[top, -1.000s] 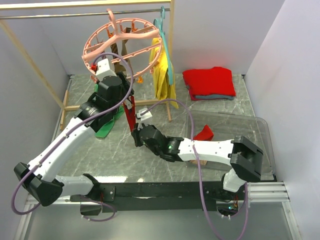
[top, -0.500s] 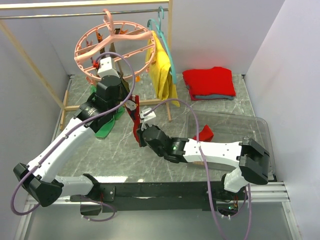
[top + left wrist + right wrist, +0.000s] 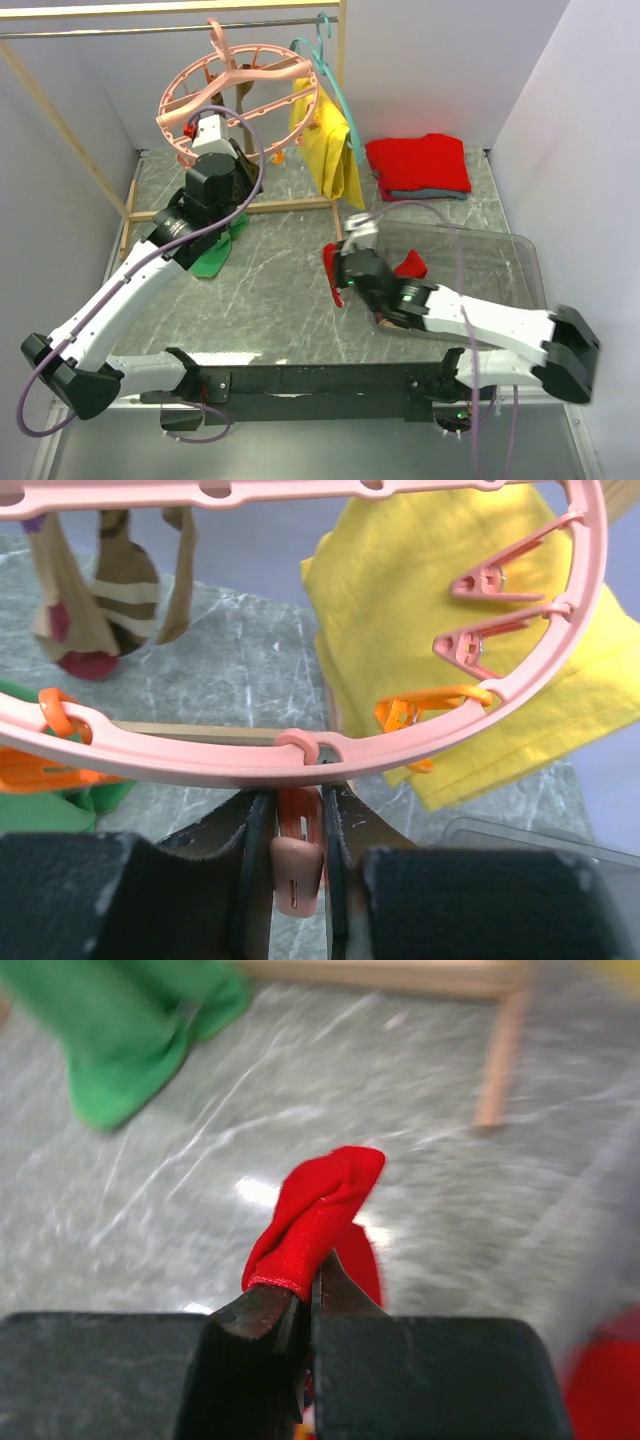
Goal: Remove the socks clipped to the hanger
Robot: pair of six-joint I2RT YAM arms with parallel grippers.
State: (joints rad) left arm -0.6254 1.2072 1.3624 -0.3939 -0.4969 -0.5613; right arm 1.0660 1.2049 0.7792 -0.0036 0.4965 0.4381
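The salmon-pink hanger ring point(image 3: 240, 92) hangs from the rail at the back left. Its rim point(image 3: 300, 752) crosses the left wrist view. My left gripper point(image 3: 204, 136) is at the ring's near edge, its jaws point(image 3: 298, 855) shut on a pink clip point(image 3: 297, 865) that hangs under the rim. Brown striped socks point(image 3: 112, 592) still hang clipped on the far side. My right gripper point(image 3: 338, 272) is shut on the cuff of a red sock point(image 3: 329, 272), which dangles free above the table beside the bin. In the right wrist view the sock point(image 3: 315, 1212) sticks out of the gripper point(image 3: 308, 1290).
A clear plastic bin point(image 3: 500, 262) at the right holds another red sock point(image 3: 409, 265). A yellow cloth point(image 3: 328, 140) hangs on a teal hanger point(image 3: 335, 85). A folded red garment point(image 3: 418, 164) lies at the back right, and a green cloth point(image 3: 216, 250) lies under the wooden rack point(image 3: 240, 207).
My right gripper has pulled the red sock off the hanger and carried it right, to the bin's left edge. The ring has swung and tilted. My left gripper stayed at the ring.
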